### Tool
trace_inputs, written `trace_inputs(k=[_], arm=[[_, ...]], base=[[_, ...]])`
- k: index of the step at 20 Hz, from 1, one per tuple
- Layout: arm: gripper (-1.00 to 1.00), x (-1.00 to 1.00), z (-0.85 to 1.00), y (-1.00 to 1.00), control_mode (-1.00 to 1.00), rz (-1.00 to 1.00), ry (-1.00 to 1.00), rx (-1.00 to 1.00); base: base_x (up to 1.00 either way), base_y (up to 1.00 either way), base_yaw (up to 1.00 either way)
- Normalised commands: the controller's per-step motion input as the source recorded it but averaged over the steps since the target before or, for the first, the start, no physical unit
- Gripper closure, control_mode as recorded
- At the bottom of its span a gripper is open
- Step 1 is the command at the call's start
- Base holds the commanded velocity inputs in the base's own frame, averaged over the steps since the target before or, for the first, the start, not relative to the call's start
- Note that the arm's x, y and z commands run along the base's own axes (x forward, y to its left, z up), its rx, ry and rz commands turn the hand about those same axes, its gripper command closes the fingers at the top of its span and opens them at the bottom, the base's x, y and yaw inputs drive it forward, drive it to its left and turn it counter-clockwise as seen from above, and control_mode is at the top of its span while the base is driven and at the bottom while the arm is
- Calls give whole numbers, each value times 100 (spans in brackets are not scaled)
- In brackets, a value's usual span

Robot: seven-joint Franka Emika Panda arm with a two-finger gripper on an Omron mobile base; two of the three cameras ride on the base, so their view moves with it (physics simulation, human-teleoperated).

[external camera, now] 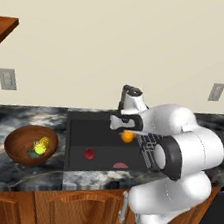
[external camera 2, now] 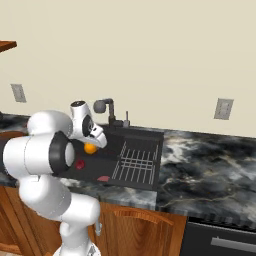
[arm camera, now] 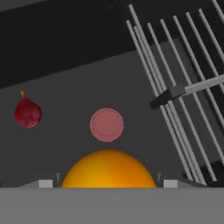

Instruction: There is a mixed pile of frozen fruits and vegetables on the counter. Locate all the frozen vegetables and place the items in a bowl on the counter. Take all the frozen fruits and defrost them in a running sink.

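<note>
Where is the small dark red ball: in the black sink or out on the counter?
In: the dark red ball lies on the black sink floor.

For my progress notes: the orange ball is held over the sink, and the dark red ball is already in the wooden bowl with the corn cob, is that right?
Not quite. The dark red ball lies on the floor of the sink, as the left base view shows, not in the wooden bowl. The bowl holds the corn cob and a dark green piece. The orange ball is indeed at the hand over the sink.
</note>
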Motion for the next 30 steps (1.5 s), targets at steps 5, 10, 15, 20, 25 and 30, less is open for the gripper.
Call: trace_inputs(k=[5, 10, 15, 20, 25, 30], arm=[[100, 24, -32, 49, -100, 9, 7, 1], [100, 30, -39, 0, -100, 21, 1, 1], [100, 25, -38, 0, -100, 19, -6, 2], [100, 13, -38, -1, -100, 5, -13, 0], [100, 20, -54, -1, -100, 3, -2, 4], [100, 26, -42, 0, -100, 1, 0, 6]], base=[[0, 0, 0], [0, 0, 0], [0, 0, 0], [0, 0, 0], [0, 0, 0], [0, 0, 0]])
